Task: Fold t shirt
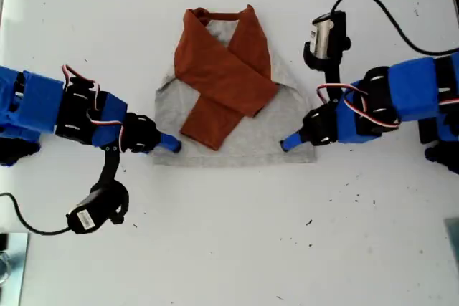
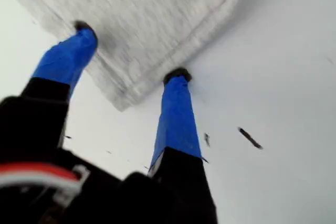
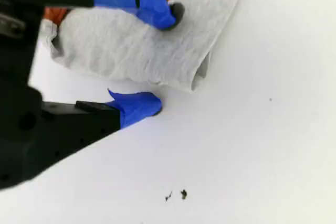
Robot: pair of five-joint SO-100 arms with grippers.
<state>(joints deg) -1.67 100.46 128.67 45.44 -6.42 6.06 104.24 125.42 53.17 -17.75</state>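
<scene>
The t shirt [image 1: 262,137] lies flat on the white table, grey body up, with its rust-orange sleeves [image 1: 226,77] folded and crossed over the chest. My first gripper [image 1: 171,144] reaches in from the exterior view's left to the hem corner on that side. In the first wrist view it [image 2: 131,51] is open and straddles that corner of the t shirt [image 2: 157,14], one fingertip [image 2: 84,27] on the cloth. My second gripper [image 1: 287,143] comes from the exterior view's right, near the other hem corner. It [image 3: 165,59] is open, one finger [image 3: 168,14] on the t shirt [image 3: 121,51], the other [image 3: 142,106] on the bare table.
Each arm carries a camera on a bracket with a black cable, one [image 1: 93,213] at the exterior view's lower left, one [image 1: 326,37] at its upper right. Small dark specks [image 1: 308,221] dot the table [image 1: 229,249] below the hem.
</scene>
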